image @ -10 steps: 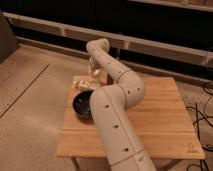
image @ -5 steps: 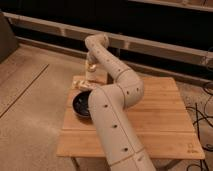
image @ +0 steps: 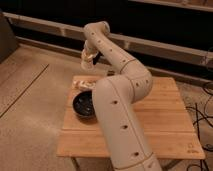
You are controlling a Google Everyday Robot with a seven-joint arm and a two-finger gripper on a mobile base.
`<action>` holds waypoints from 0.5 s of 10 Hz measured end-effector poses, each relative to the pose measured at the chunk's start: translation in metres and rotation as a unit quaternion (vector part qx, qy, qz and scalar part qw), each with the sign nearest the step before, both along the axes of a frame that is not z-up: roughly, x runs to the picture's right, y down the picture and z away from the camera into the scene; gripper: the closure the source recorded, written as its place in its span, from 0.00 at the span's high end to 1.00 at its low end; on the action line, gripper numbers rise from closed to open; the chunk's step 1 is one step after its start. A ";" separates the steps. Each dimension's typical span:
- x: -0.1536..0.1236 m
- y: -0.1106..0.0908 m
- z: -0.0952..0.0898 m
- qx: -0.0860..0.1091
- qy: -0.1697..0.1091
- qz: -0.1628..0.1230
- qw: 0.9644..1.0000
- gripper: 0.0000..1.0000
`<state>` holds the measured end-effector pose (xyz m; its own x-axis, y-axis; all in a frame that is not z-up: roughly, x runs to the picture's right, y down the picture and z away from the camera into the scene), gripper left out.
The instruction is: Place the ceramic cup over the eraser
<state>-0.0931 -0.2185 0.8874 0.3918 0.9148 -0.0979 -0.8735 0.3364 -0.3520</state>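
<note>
My gripper (image: 87, 62) hangs above the far left corner of the wooden table (image: 165, 117), at the end of the long cream arm that reaches over from the front. It is shut on a small cream-white thing, the ceramic cup (image: 86, 65), which is held clear of the tabletop. The eraser is out of view; the arm may be hiding it.
A wide dark bowl (image: 85, 105) sits on the left side of the table, next to the arm's big lower link. A long beige flat block (image: 82, 83) lies at the far left corner, under the gripper. Cables trail on the floor at right.
The gripper has risen with the cup from just over the table's far left corner and now hangs higher above it.
</note>
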 end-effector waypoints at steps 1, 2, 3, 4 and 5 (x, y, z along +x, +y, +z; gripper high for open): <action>-0.002 0.000 -0.030 0.011 -0.013 0.004 1.000 0.00; 0.006 0.004 -0.063 0.032 -0.019 0.014 0.999 0.00; 0.015 0.006 -0.084 0.047 -0.023 0.025 0.998 0.00; 0.024 0.009 -0.103 0.064 -0.025 0.036 0.997 0.00; 0.033 0.010 -0.117 0.079 -0.026 0.049 0.995 0.00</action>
<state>-0.0604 -0.2088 0.7708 0.3006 0.9512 0.0695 -0.8865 0.3055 -0.3475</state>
